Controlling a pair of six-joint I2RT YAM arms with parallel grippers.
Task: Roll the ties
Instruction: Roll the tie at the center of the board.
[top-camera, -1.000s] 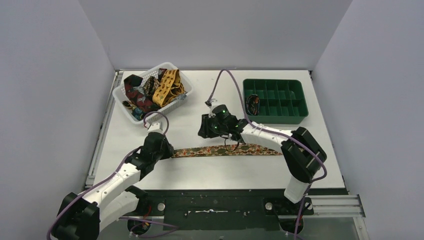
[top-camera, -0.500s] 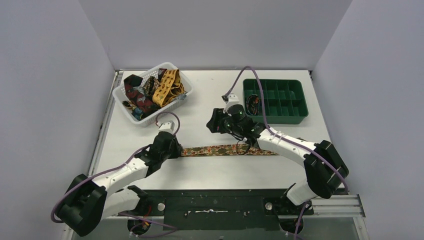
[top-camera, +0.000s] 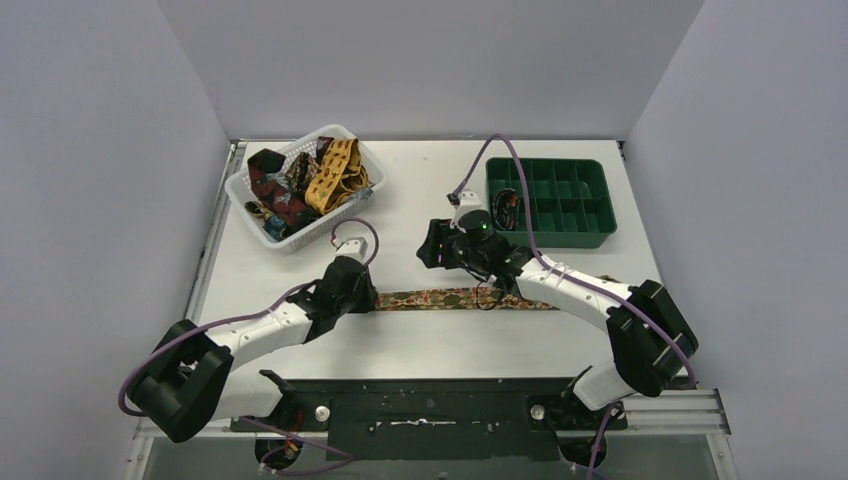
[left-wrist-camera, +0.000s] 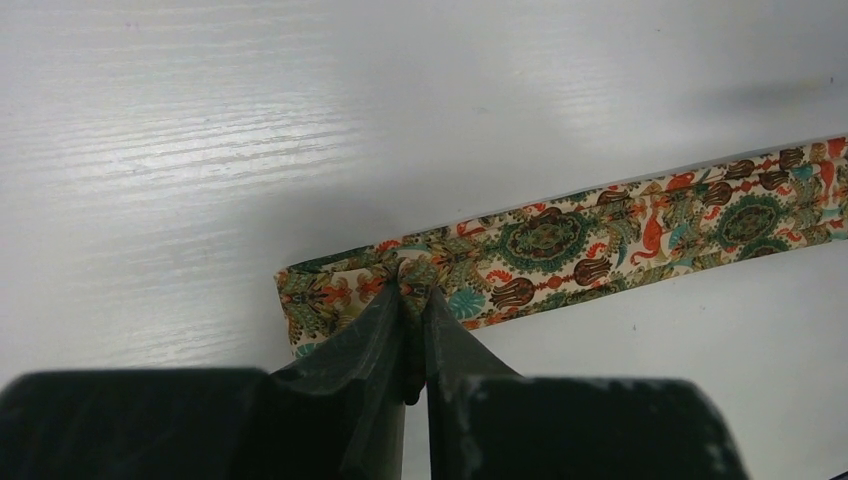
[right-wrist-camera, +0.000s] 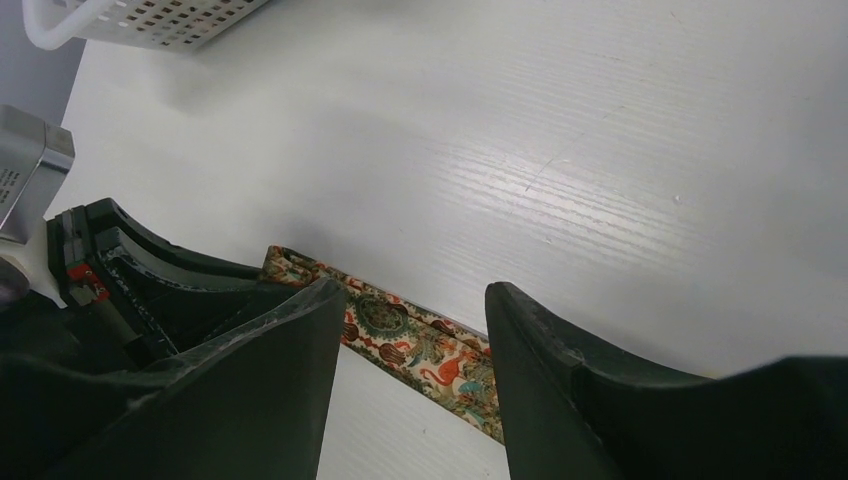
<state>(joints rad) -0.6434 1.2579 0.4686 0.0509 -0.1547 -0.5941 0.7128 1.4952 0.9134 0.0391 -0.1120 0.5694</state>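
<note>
A brown-orange multicolour tie (top-camera: 455, 298) lies stretched left to right across the middle of the table. My left gripper (top-camera: 372, 298) is shut on the tie's left end, and the cloth (left-wrist-camera: 620, 225) bunches at the fingertips (left-wrist-camera: 412, 285). My right gripper (top-camera: 432, 252) hovers just behind the tie's middle, open. In its wrist view the patterned strip (right-wrist-camera: 420, 345) runs under the gap (right-wrist-camera: 415, 290), touched by neither finger. More ties (top-camera: 310, 180), dark red and mustard yellow, lie heaped in the white basket (top-camera: 240, 190).
A green compartment tray (top-camera: 600, 200) stands at the back right, with a small dark coil (top-camera: 505, 208) in its left compartment. The white basket is at the back left. Purple cables loop above both wrists.
My left gripper has slid to the right, dragging the tie's left end with it. My right gripper has opened wider and drawn back to the right.
</note>
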